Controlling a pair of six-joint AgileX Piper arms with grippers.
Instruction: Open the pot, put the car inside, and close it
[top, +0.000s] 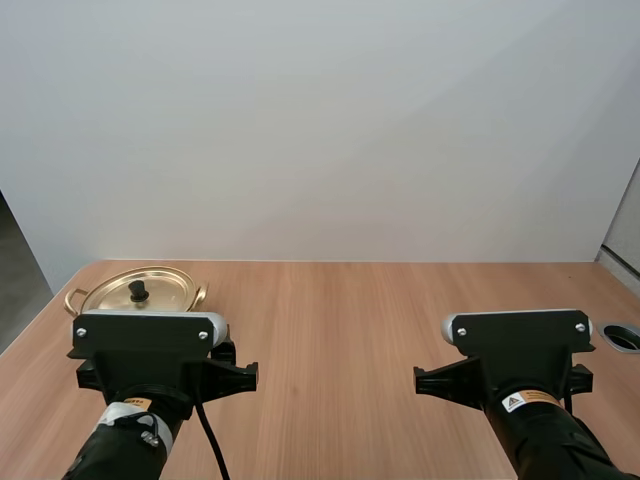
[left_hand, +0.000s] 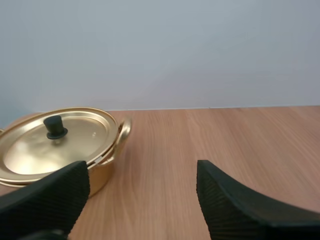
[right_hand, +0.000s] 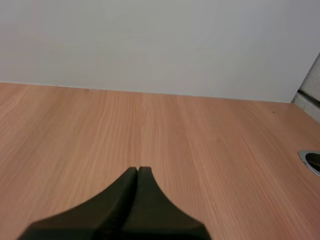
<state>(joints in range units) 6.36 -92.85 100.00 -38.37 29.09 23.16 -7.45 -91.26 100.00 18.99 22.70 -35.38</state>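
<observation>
A gold pot (top: 138, 292) with its lid on stands at the table's far left. The lid (left_hand: 52, 142) has a black knob (left_hand: 55, 126) in its middle. My left gripper (left_hand: 142, 180) is open just in front of the pot and a little to its right, with one ribbed finger (left_hand: 47, 200) close to the pot's side and nothing between the fingers. My left arm (top: 150, 350) sits right in front of the pot in the high view. My right gripper (right_hand: 138, 172) is shut on nothing, its fingers together as one dark wedge over bare wood, and my right arm (top: 520, 350) is at the right.
The wooden table (top: 340, 320) ends at a white wall behind. A round metal cable hole (top: 622, 336) is set in the table near its right edge, also seen beside my right gripper as a metal ring (right_hand: 311, 161). The table's left edge runs close to the pot.
</observation>
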